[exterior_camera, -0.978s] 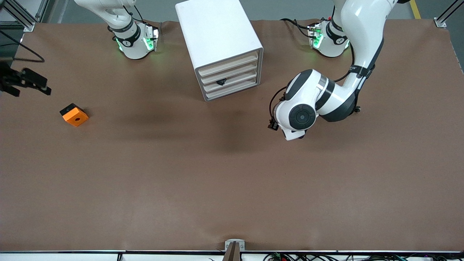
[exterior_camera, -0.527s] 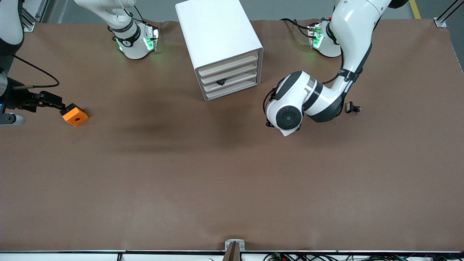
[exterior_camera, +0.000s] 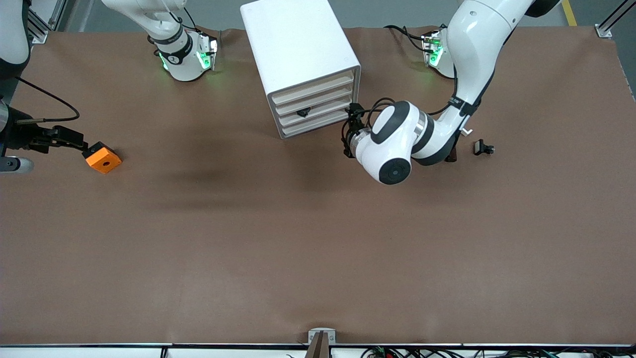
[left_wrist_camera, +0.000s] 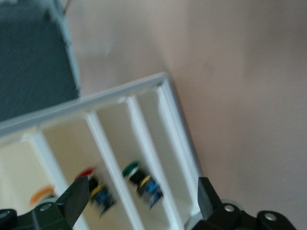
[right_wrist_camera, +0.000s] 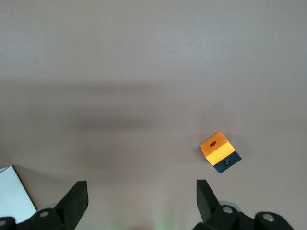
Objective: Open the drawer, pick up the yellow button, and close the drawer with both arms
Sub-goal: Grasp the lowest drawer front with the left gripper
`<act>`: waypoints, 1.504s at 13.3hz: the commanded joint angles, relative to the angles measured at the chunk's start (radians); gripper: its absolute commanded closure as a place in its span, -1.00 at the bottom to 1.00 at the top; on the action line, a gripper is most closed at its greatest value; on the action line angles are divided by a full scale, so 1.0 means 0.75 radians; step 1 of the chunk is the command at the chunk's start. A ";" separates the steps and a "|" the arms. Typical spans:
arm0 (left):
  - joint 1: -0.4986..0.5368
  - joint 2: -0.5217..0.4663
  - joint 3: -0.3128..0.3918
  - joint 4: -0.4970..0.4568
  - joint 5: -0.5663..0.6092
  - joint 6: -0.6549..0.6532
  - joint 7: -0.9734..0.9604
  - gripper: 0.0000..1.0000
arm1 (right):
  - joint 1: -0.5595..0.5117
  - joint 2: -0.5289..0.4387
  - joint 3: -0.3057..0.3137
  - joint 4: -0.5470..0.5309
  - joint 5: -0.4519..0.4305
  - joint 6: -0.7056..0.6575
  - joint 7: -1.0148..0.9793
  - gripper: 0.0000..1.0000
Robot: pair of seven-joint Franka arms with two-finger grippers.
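Observation:
The white cabinet (exterior_camera: 298, 44) stands between the two bases with its four cream-fronted drawers (exterior_camera: 314, 92) pushed in; one bears a small black knob (exterior_camera: 303, 112). My left gripper (exterior_camera: 349, 130) is open and empty beside the cabinet's front corner toward the left arm's end. In the left wrist view the left gripper (left_wrist_camera: 141, 206) faces the drawer fronts (left_wrist_camera: 144, 134). Through the gaps I see push-buttons with a red cap (left_wrist_camera: 86, 171) and a green cap (left_wrist_camera: 130, 168), and an orange cap (left_wrist_camera: 42, 194) that is partly hidden. My right gripper (exterior_camera: 74, 140) is open and empty high above the mat.
The orange block with a black hole (right_wrist_camera: 218, 149) lies on the brown mat, past the open right gripper (right_wrist_camera: 141, 203). A small black part (exterior_camera: 483, 147) lies on the mat toward the left arm's end. The mat (exterior_camera: 318, 248) is bare nearer the front camera.
The left arm has swung in from the open mat to the cabinet's front corner, uncovering the small black part. The right gripper came in high above the mat and has stayed there.

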 commanded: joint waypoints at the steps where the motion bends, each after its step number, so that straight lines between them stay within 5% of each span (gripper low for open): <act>1: 0.014 0.089 0.002 0.029 -0.259 -0.023 -0.098 -1.00 | -0.022 0.017 0.011 0.033 -0.015 -0.023 -0.016 -1.00; 4: 0.000 0.114 0.002 0.029 -0.327 -0.070 -0.220 -1.00 | -0.041 0.017 0.010 0.031 -0.015 -0.021 -0.012 -1.00; 5: -0.004 0.124 0.002 0.029 -0.341 -0.078 -0.249 -0.81 | -0.043 0.017 0.010 0.031 -0.015 -0.021 -0.006 -1.00; 6: -0.004 0.128 -0.004 0.029 -0.366 -0.079 -0.251 -0.40 | -0.041 0.017 0.010 0.031 -0.015 -0.021 0.000 -1.00; 13: -0.071 0.132 -0.009 0.027 -0.442 -0.174 -0.264 -0.33 | -0.039 0.017 0.013 0.019 -0.007 -0.023 0.076 -1.00; 18: -0.131 0.139 -0.009 0.016 -0.444 -0.183 -0.321 0.23 | -0.029 0.017 0.013 0.013 0.003 -0.023 0.078 -1.00; 20: -0.137 0.147 -0.009 0.018 -0.444 -0.181 -0.323 0.61 | -0.031 0.013 0.015 -0.003 0.020 -0.021 0.113 -1.00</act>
